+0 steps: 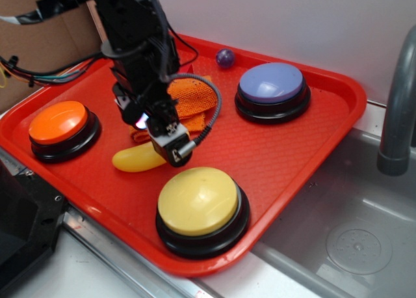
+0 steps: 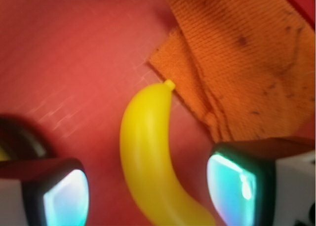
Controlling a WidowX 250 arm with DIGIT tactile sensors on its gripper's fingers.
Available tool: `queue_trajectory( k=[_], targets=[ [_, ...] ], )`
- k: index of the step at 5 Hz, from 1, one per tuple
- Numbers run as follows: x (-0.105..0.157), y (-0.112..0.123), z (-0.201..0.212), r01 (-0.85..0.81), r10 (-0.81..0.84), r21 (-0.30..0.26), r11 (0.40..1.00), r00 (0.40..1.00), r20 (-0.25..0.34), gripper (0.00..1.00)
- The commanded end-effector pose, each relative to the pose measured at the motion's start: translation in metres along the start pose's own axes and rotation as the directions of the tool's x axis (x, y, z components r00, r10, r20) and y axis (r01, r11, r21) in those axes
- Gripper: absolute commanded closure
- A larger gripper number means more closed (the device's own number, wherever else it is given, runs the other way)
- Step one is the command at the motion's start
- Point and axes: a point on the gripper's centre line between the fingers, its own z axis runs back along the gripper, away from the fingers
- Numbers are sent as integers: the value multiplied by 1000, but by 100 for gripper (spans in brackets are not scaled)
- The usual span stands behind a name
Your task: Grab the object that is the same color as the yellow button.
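Note:
A small glossy yellow banana [image 1: 135, 160] [image 2: 150, 157] lies on the red tray [image 1: 273, 151], just left of the pale-yellow dome button [image 1: 198, 200] on its black base. My gripper [image 1: 156, 134] [image 2: 148, 191] hangs low over the banana's right end and is open. In the wrist view the banana runs between the two pads [image 2: 229, 186], with red tray showing on both sides of it. Neither pad touches the banana. Its far tip points at the orange cloth [image 2: 237, 63].
An orange dome button [image 1: 58, 122] stands at the tray's left, a purple one [image 1: 271, 83] at the back right. The orange cloth [image 1: 192, 96] lies behind the gripper. A small purple ball [image 1: 225, 57] rests at the back rim. A sink and grey faucet [image 1: 396, 116] lie right.

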Motion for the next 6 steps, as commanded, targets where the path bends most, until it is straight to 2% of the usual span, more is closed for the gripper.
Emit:
queue_trajectory(
  k=[1, 2, 3, 4, 5, 6],
  targets=[
    [6, 8, -16, -85, 85, -6, 996, 996, -15, 0],
    [5, 11, -18, -112, 111, -18, 994, 994, -11, 78],
    [5, 16, -16, -123, 123, -36, 992, 992, -15, 100],
    [7, 20, -4, -132, 131, -24, 991, 991, -38, 100],
    [12, 34, 32, -158, 158, 6, 987, 986, -48, 100],
    [24, 56, 76, -189, 188, -36, 981, 982, -33, 100]
  ],
)
